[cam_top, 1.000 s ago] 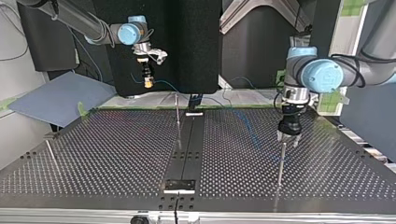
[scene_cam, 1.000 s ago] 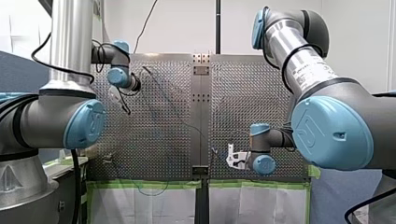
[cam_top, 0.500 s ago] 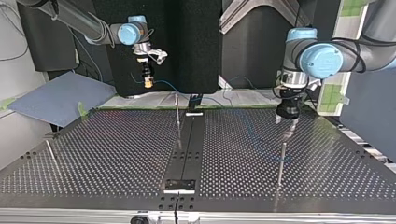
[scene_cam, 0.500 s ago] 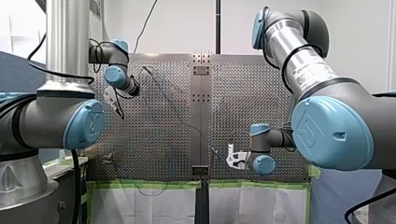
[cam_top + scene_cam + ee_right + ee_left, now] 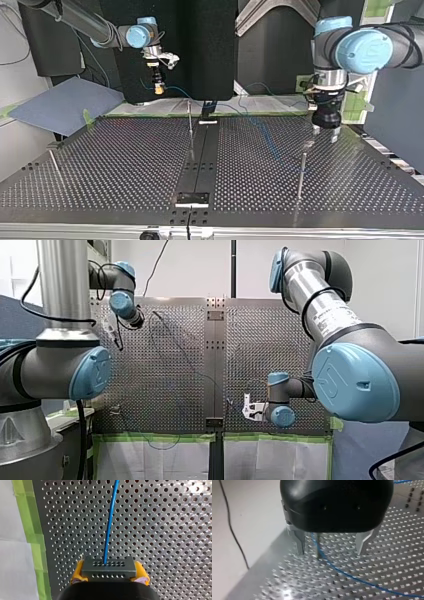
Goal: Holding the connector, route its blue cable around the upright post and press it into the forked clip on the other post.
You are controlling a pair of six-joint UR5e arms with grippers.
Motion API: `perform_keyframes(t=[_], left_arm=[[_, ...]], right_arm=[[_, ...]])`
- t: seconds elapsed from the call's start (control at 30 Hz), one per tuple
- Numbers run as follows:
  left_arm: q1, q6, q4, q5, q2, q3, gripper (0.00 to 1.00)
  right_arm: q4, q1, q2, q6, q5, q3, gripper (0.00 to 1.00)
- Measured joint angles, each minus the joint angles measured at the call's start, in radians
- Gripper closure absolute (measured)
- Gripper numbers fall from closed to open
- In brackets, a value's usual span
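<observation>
Two metal left jaws gape, seemingly empty; yellow-padded right jaws clamp the boxy perforated connector [image 5: 109,567].

No legible text or labels.

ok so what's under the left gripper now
Below my left gripper, between its open fingers, a post stands on the perforated table, with the blue cable running past it. The gripper's body covers the post's top, so what the cable does there is hidden.
</observation>
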Motion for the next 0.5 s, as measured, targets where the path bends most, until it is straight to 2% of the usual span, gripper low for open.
perform_keyframes(t=[0.1,0.2,0.5], left_arm=[[0.002,0.029,-0.029,-0.020,0.029,0.028,0.00],[0.002,0.052,-0.060,-0.020,0.060,0.059,0.00],[-0.004,0.090,-0.148,0.047,0.148,0.148,0.00]], right_arm=[[0.001,0.000,0.000,0.004,-0.005,0.000,1.00],[0.002,0.000,0.000,0.007,-0.007,0.000,1.00],[0.006,0.001,0.000,0.010,-0.007,0.000,1.00]])
